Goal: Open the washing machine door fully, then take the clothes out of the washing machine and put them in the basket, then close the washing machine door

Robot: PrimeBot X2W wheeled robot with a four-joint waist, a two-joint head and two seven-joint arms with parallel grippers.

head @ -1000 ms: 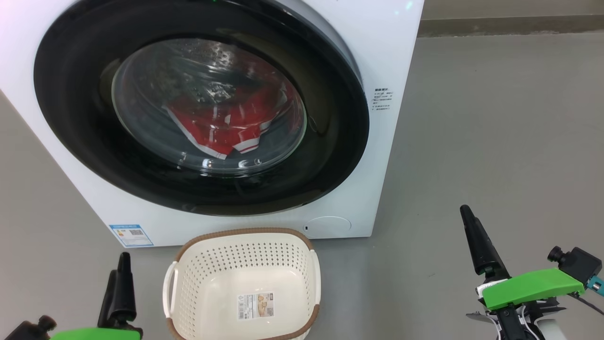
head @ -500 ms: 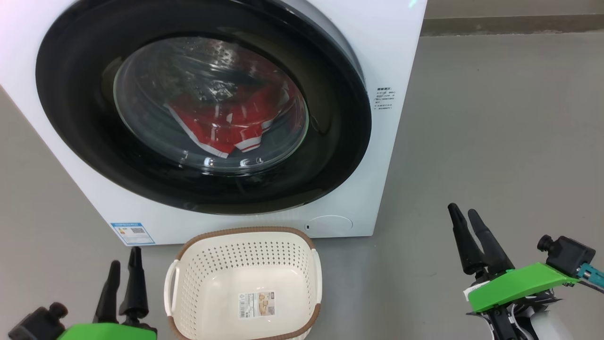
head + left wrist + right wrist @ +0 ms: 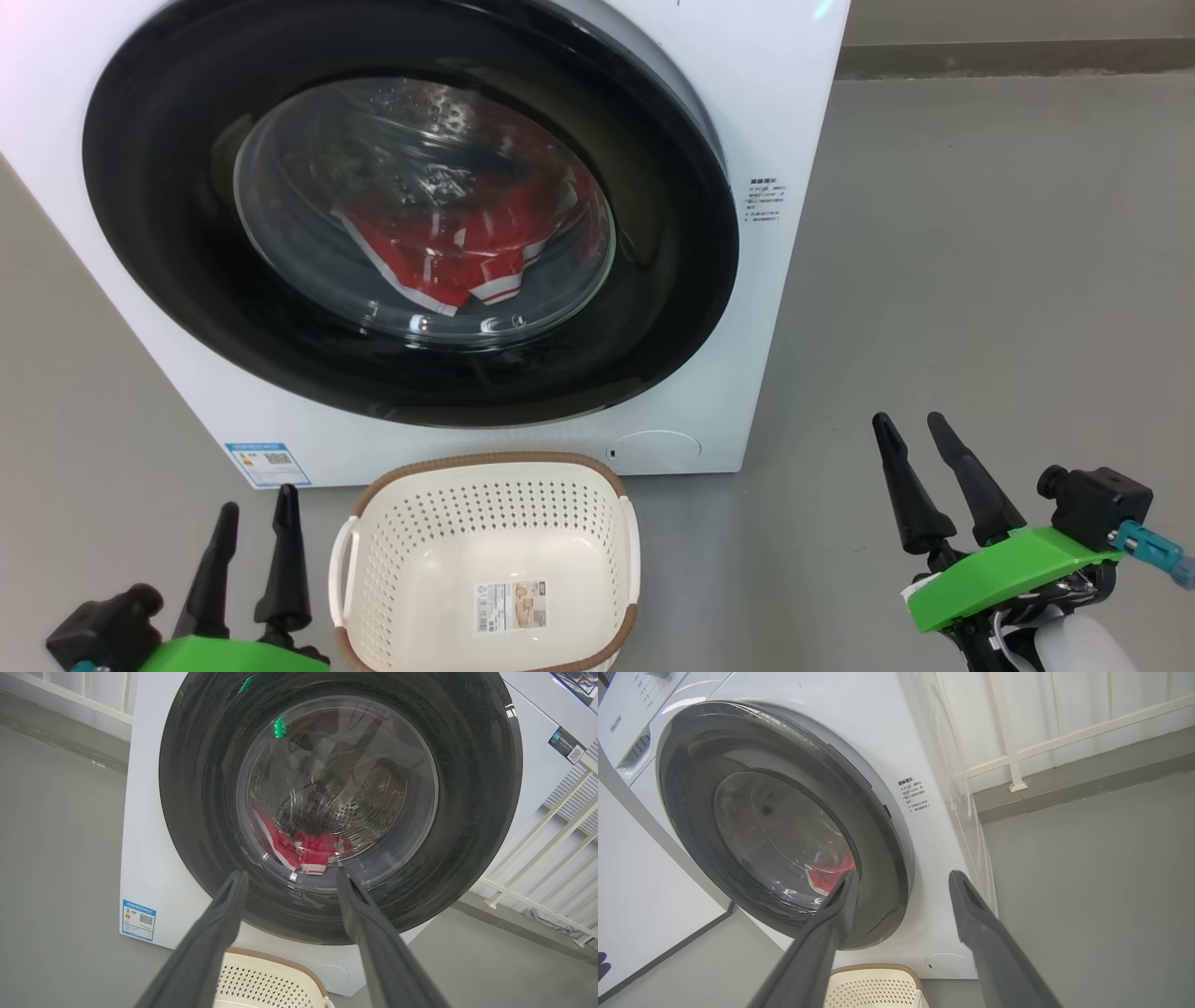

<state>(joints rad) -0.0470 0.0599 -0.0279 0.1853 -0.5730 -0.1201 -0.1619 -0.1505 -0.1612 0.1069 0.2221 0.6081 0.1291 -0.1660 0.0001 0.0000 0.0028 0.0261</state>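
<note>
- You see the clothes (image 3: 448, 247) through the bulging glass of the washing machine door (image 3: 653, 280), which is closed on the washing machine (image 3: 775, 112). Reflections blur the red folds.
- The machine's top is cut off in your head view, and so is the near end of the basket (image 3: 485, 464), which sits just in front of the machine.
- Smooth grey floor (image 3: 980, 280) surrounds the machine, and a pale railing (image 3: 1041, 746) stands behind it.
- The door is glossy black. The basket is perforated cream plastic with a brown woven-look rim.
- Your left gripper (image 3: 258, 499) and right gripper (image 3: 907, 420) hover in front of the machine, fingers spread wide, holding nothing.
</note>
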